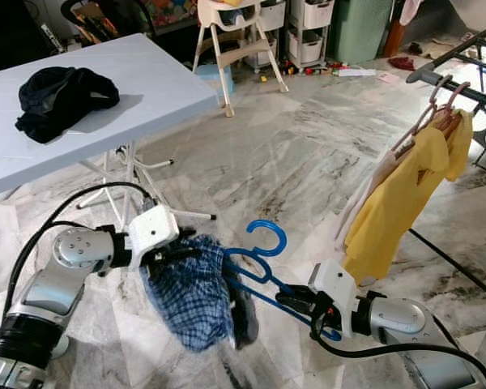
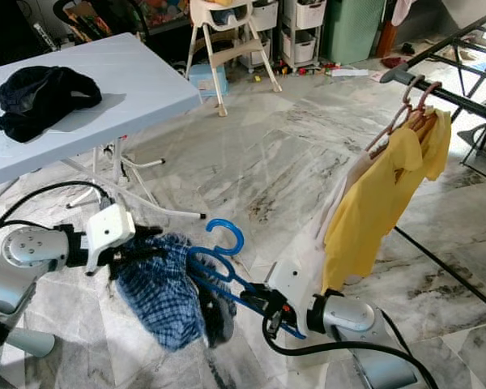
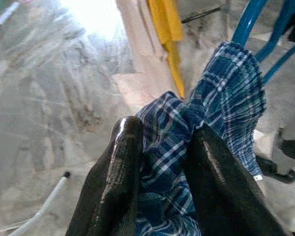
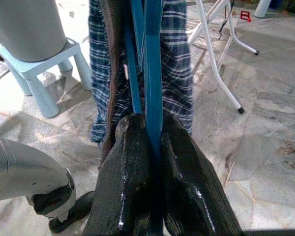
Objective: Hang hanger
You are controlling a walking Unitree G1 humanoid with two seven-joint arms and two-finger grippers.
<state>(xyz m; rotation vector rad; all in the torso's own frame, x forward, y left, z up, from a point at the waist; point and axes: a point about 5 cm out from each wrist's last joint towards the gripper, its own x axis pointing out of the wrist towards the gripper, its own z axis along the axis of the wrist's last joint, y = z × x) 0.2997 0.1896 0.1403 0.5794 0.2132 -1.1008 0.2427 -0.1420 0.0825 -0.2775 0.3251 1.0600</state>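
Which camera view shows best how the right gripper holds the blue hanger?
The right wrist view: the right gripper has its two black fingers shut on a bar of the blue hanger, seen close. Both eye views show only part of the hanger, with its hook, but the grip is small there. The left wrist view catches just some blue bars.

Bright daylight, glare blown out in the left wrist view, slight blur.

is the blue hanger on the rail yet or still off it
Off it. The blue hanger is clamped in the right tool, low above the floor, its hook free, apart from the rail.
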